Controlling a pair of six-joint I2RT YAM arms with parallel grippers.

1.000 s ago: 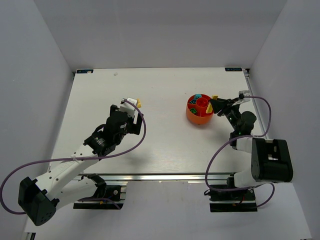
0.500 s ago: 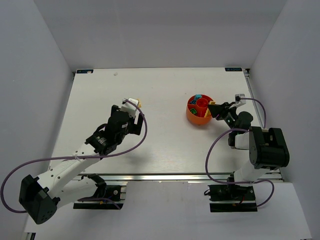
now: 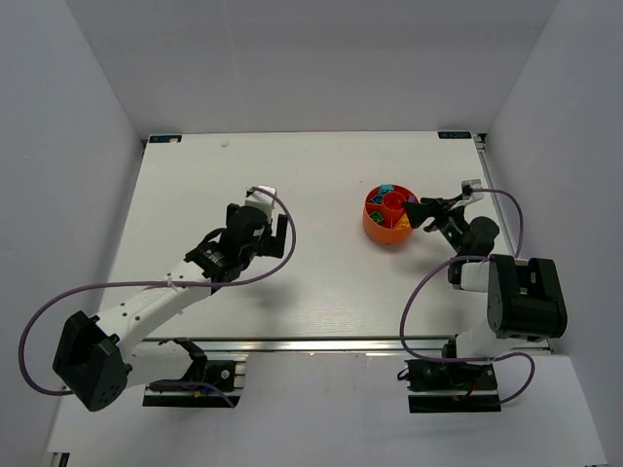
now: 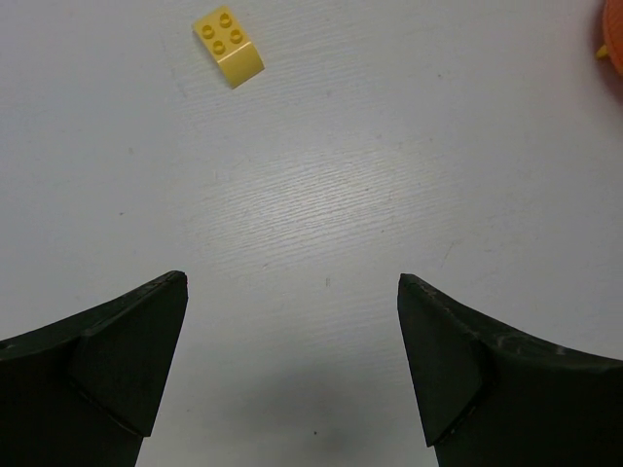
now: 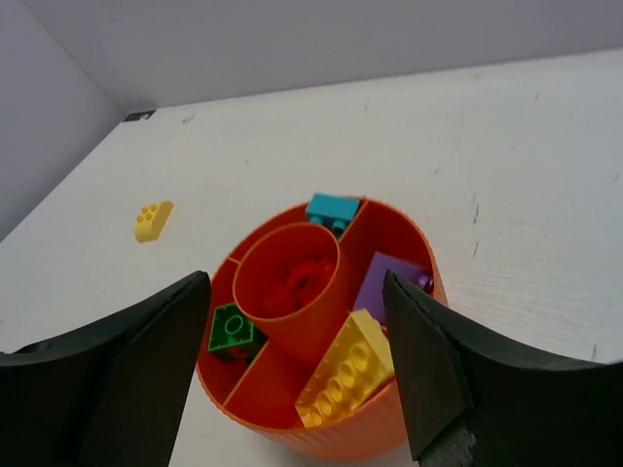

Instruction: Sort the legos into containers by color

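Nearly done, I'd say: the divided bowl (image 5: 385, 207) holds sorted bricks (image 5: 346, 379) under the open right jaws. One loose yellow brick (image 4: 229, 45) lies on the surface (image 4: 409, 146) before the open, empty left jaws.

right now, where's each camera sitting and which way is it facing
top external: high behind the bases, looking down on the table; left arm and right arm show whole.
left wrist: on the left arm, looking down at a loose yellow brick; the open left hand frames the view.
right wrist: on the right arm, aimed over the orange bowl; the open right hand flanks it.
shared: both wrist views show that yellow brick.
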